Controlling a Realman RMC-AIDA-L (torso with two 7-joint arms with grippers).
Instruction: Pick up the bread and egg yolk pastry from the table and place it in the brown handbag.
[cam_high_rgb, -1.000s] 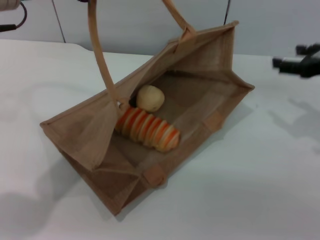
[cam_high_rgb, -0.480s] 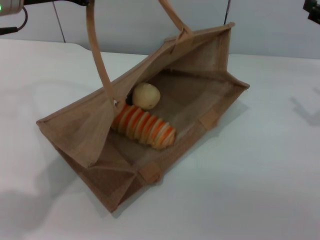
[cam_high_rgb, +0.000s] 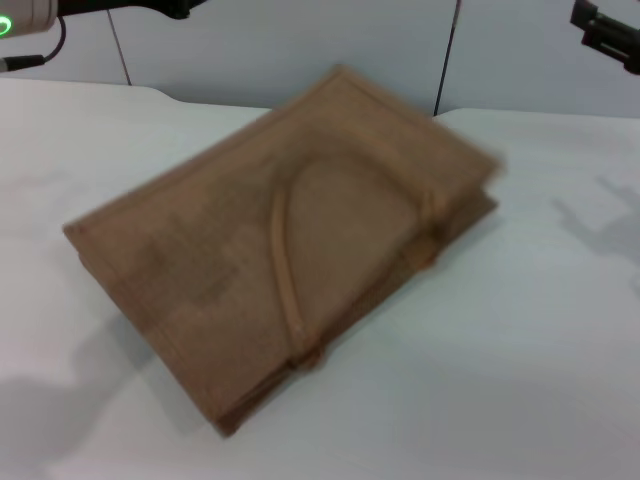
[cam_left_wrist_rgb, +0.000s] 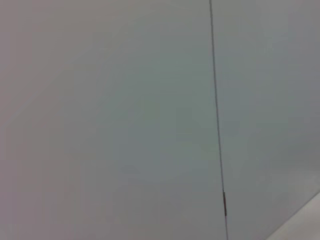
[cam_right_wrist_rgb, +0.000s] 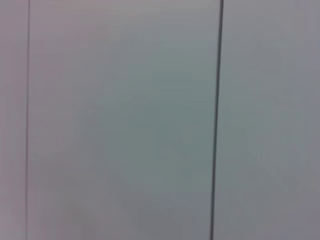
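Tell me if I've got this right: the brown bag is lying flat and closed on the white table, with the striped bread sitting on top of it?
Not quite. The brown bag does lie flat and closed on the white table, but no bread sits on top of it; only a handle lies across it. The head view shows this.

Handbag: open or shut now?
Shut. The handbag lies flat on the table, a handle draped over its top panel, the inside hidden.
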